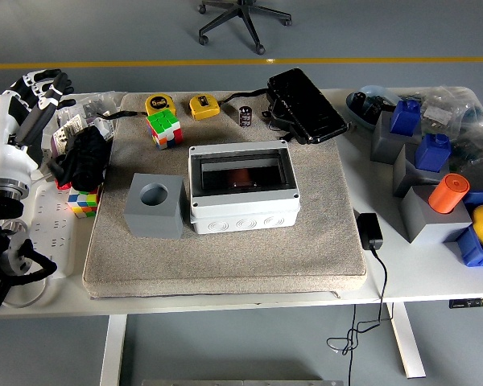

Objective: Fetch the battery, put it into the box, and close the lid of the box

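Head view shows the box (241, 186) mid-table, something orange-red inside, lid closed, while the left hand (34, 95), fingers loosely curled and empty, hovers at the table's left edge.

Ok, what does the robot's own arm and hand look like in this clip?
Only the left arm shows: a white forearm shell ending in a metallic wrist ring, black jointed structure lower down. The left hand has white segments with black fingers.

White desk (435, 281) with a grey felt mat (225, 249)

On bare desktop: a black power adapter (369, 231) right of the mat, a white power strip (44, 241) left, grey blocks (427, 211) far right.
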Available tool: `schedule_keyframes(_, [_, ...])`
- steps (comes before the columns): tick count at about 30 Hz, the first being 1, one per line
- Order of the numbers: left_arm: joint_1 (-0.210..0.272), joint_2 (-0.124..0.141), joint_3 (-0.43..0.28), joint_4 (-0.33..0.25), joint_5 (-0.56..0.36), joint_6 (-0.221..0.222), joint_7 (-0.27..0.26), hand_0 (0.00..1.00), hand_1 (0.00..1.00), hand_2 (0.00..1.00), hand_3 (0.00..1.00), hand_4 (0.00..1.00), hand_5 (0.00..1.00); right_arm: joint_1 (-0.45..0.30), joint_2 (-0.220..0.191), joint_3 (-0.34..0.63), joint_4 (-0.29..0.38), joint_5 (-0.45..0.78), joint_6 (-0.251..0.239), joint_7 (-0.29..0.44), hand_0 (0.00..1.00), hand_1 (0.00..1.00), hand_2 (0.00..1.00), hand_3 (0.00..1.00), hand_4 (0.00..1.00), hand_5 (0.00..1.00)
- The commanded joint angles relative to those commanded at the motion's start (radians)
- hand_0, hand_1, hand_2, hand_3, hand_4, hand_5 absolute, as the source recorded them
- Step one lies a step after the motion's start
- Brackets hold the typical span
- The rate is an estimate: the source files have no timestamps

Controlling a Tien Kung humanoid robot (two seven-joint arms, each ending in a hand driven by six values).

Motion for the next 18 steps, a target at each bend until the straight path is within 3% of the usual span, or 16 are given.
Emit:
schedule_keyframes(14, [0.08,0.016,0.048,-0.008,-0.002,-0.009,0.01,0.515,0.603,0.558,0.561,0.877,0.402,-0.078,0.016,0.03,0.007,-0.024,0.002,-0.002,0.608,0.636,0.612,0.564,0.91,0.47])
schedule_keyframes(18, [0.082,-0.003,0.025,-0.011,0.012,-0.011,0.019,0.515,0.603,0.558,0.561,0.877,0.402,-0.078,0.017,0.065,0.001,-0.027,-0.002,-0.002,0.608,0.636,0.612,0.564,0.91,0.47])
